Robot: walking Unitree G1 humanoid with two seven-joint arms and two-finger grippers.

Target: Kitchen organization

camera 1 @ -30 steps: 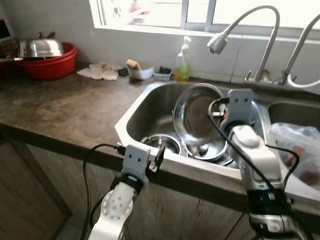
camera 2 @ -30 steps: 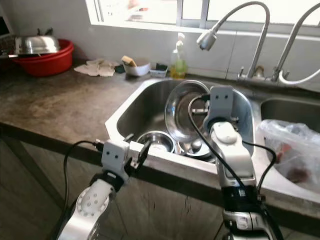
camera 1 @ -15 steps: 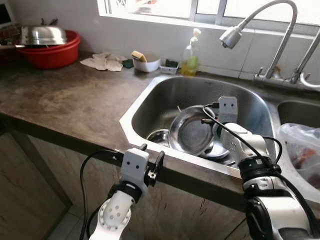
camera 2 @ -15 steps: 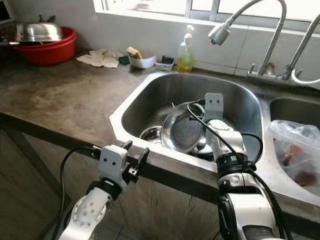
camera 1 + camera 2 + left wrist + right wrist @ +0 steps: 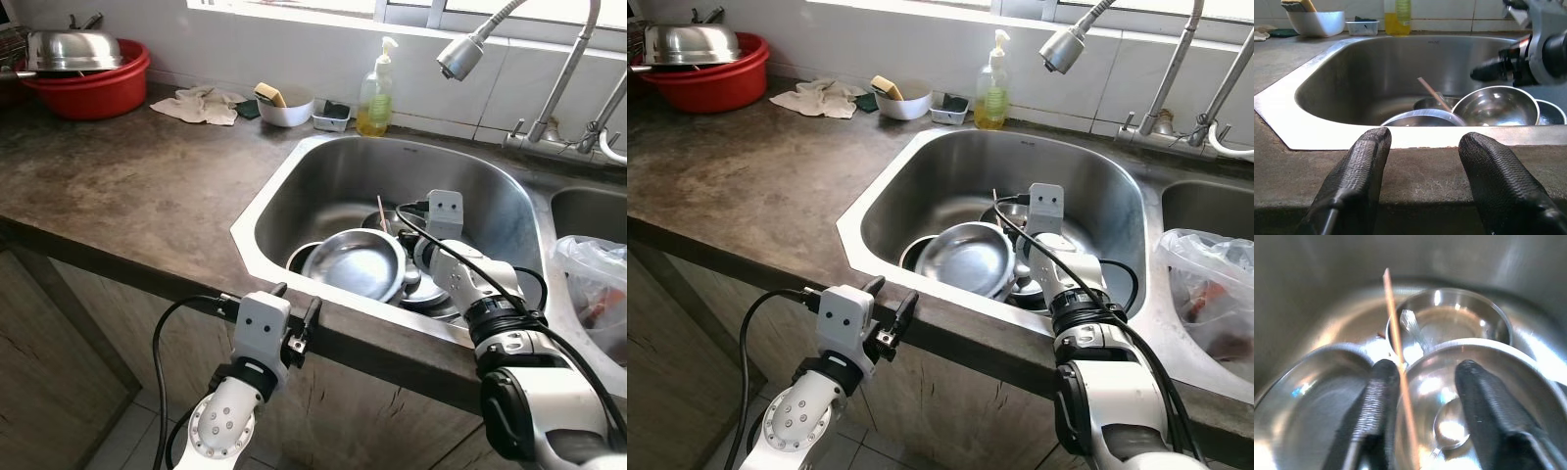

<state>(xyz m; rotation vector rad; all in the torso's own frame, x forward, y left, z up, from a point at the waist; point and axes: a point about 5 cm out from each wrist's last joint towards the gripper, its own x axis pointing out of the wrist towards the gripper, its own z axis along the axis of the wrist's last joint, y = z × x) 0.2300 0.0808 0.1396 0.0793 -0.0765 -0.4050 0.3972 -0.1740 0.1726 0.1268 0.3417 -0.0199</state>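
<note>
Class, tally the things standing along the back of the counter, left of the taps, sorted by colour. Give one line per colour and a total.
Red: 1, the basin.
White: 3, the small bowl, the cloth and the small tub.
Yellow: 1, the soap bottle.
Green: 1, the scrubber.
Total: 6.

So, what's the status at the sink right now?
Right gripper down in the sink, open above the bowls. Left gripper open, idle at the counter edge. A chopstick stands between the right jaws.

A red basin (image 5: 93,90) sits far left on the countertop (image 5: 127,196), soap bottle (image 5: 375,93) behind the sink.
</note>
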